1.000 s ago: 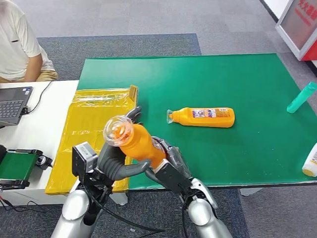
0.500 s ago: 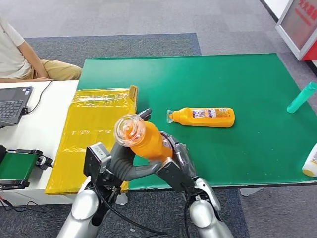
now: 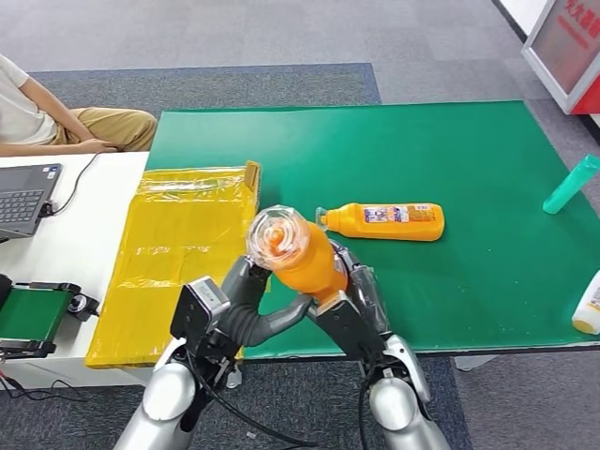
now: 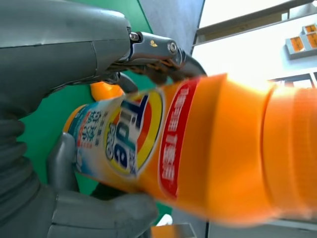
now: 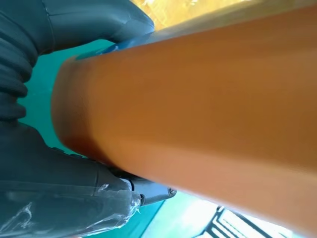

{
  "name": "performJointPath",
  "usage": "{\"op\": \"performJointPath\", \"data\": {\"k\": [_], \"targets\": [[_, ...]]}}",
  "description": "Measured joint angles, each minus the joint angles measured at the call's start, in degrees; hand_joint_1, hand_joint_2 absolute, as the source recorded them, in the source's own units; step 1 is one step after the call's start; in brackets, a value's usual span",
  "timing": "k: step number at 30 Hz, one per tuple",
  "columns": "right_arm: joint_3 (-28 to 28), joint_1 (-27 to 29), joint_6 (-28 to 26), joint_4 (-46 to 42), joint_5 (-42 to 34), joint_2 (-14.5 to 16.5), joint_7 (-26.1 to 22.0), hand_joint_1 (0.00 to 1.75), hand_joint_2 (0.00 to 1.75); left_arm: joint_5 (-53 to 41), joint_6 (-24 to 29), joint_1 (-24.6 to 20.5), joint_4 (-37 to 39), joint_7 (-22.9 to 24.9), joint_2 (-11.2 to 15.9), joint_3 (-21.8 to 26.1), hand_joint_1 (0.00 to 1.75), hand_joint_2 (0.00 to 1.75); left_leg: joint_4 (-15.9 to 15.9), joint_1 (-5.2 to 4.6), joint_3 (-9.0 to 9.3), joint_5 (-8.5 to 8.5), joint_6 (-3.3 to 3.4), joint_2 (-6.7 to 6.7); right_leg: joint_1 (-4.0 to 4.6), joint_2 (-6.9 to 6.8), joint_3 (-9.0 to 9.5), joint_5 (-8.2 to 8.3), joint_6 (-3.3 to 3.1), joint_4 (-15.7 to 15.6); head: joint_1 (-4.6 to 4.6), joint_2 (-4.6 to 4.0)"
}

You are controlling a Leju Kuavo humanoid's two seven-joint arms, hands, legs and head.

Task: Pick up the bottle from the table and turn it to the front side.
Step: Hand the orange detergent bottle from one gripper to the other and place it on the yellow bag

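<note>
An orange detergent bottle (image 3: 311,265) is held up off the green mat (image 3: 453,150) near its front edge, its clear cap (image 3: 277,236) pointing towards me. My left hand (image 3: 249,309) grips it from below and the left. My right hand (image 3: 352,298) holds its lower end from the right. In the left wrist view the bottle's (image 4: 194,148) printed label faces the camera, between my left hand's thumb and fingers (image 4: 93,213). The right wrist view has the bottle's plain orange side (image 5: 194,104) against my right hand (image 5: 56,188).
A second orange bottle (image 3: 387,221) lies on its side mid-mat. At the right edge lie a teal bottle (image 3: 569,185) and a white bottle (image 3: 588,306). A yellow package (image 3: 177,248) lies on the left part of the mat. A laptop (image 3: 24,195) and a seated person (image 3: 64,127) are far left.
Both hands have carried the bottle to the right and slightly away from me, over the mat's front edge. The person at the far left has shifted back.
</note>
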Motion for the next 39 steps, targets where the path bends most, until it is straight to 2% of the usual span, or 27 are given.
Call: {"op": "performJointPath", "data": {"k": [5, 11, 22, 23, 26, 27, 31, 35, 39], "targets": [[-0.1, 0.4, -0.2, -0.3, 0.0, 0.0, 0.0, 1.75, 1.75, -1.5, 0.9, -0.1, 0.0, -0.7, 0.0, -0.1, 1.75, 1.75, 0.0, 0.00, 0.00, 0.00, 0.00, 0.00, 0.00, 0.00, 0.00, 0.00, 0.00, 0.0, -0.01, 0.00], [-0.1, 0.8, -2.0, -1.0, 0.5, 0.0, 0.2, 1.75, 1.75, -7.6, 5.4, -0.1, 0.0, -2.6, 0.0, -1.3, 1.75, 1.75, 0.0, 0.00, -0.01, 0.00, 0.00, 0.00, 0.00, 0.00, 0.00, 0.00, 0.00, 0.0, 0.00, 0.00], [-0.1, 1.1, -1.7, -1.4, 0.2, 0.0, 0.5, 1.75, 1.75, -5.2, 4.0, -0.1, 0.0, -2.5, 0.1, -1.6, 1.75, 1.75, 0.0, 0.00, -0.02, 0.00, 0.00, 0.00, 0.00, 0.00, 0.00, 0.00, 0.00, 0.0, -0.01, 0.00], [-0.1, 1.1, -1.7, -1.4, 0.0, 0.0, 0.6, 1.66, 1.75, -5.0, 4.0, -0.1, 0.0, -2.5, 0.1, -1.5, 1.75, 1.75, 0.0, 0.00, -0.02, 0.00, 0.00, 0.00, 0.00, 0.00, 0.00, 0.00, 0.00, 0.0, -0.01, 0.00], [-0.3, 1.1, -1.7, -1.4, -0.9, -0.1, 0.8, 1.11, 1.75, -4.6, 4.0, 0.0, -0.1, -2.5, 0.1, -1.1, 1.75, 1.75, 0.0, 0.00, -0.02, 0.00, 0.00, 0.00, 0.00, 0.00, -0.01, 0.00, 0.00, 0.0, -0.01, 0.00], [-0.4, 1.1, -1.6, -1.4, -1.3, -0.1, 0.9, 1.01, 1.75, -4.5, 4.0, 0.0, -0.1, -2.5, 0.1, -1.0, 1.75, 1.75, 0.0, 0.00, -0.02, 0.00, 0.00, 0.00, 0.00, 0.00, -0.01, 0.00, 0.00, 0.0, -0.01, 0.00], [-0.8, 1.1, -1.2, -1.6, -2.1, -0.1, 1.1, 1.01, 1.75, -4.3, 4.0, 0.3, -0.4, -2.4, 0.1, -0.5, 1.75, 1.75, 0.0, 0.00, -0.03, 0.00, 0.00, 0.00, 0.00, 0.00, -0.01, 0.00, 0.00, 0.0, -0.01, 0.00], [-1.1, 1.2, -1.1, -1.8, -2.3, -0.1, 1.1, 0.00, 1.75, -4.3, 3.9, 0.4, -0.6, -2.4, 0.2, -0.3, 1.75, 1.75, 0.0, 0.00, -0.03, 0.00, 0.00, 0.00, 0.00, 0.00, -0.01, 0.00, 0.00, 0.0, -0.01, 0.00], [-2.1, 1.2, -1.0, -2.3, -2.9, -0.2, 1.3, 0.00, 1.75, -4.2, 4.0, 1.3, -1.1, -2.4, 0.2, 0.5, 1.75, 1.75, 0.0, 0.00, -0.03, 0.00, 0.00, 0.00, 0.00, 0.00, -0.02, 0.00, 0.00, 0.0, -0.01, 0.00]]}}
